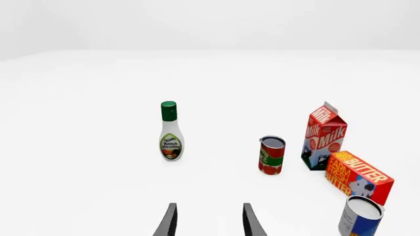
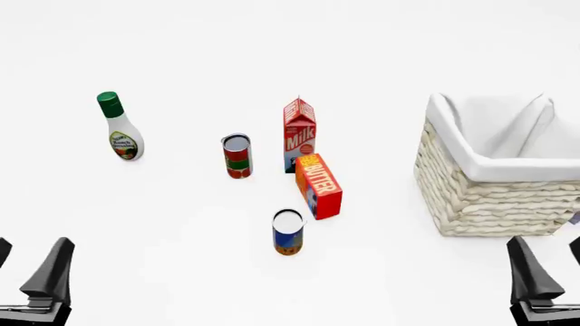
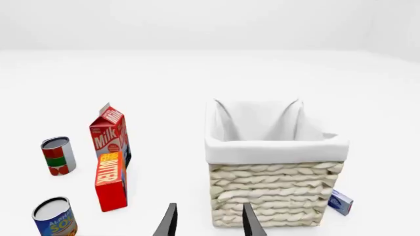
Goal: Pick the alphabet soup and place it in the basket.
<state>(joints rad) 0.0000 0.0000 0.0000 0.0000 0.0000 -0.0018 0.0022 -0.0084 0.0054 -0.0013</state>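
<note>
1. Your target, the alphabet soup (image 2: 287, 232), stands upright on the desk (image 2: 181, 224) at the front of the cluster, well apart from the basket (image 2: 494, 190) at its 3 o'clock.
2. Both the left gripper (image 1: 208, 221) and the right gripper (image 3: 208, 219) have their fingers spread, pinching nothing.
3. Approach from 6 o'clock and close on the can's middle; the butter box (image 2: 319, 185) sits near at 1 o'clock, so don't nudge it.
4. Lift above the basket's rim before crossing.
5. The can is cut off in the left wrist view; a small blue-and-white item (image 3: 340, 202) beside the basket is unclear.
</note>
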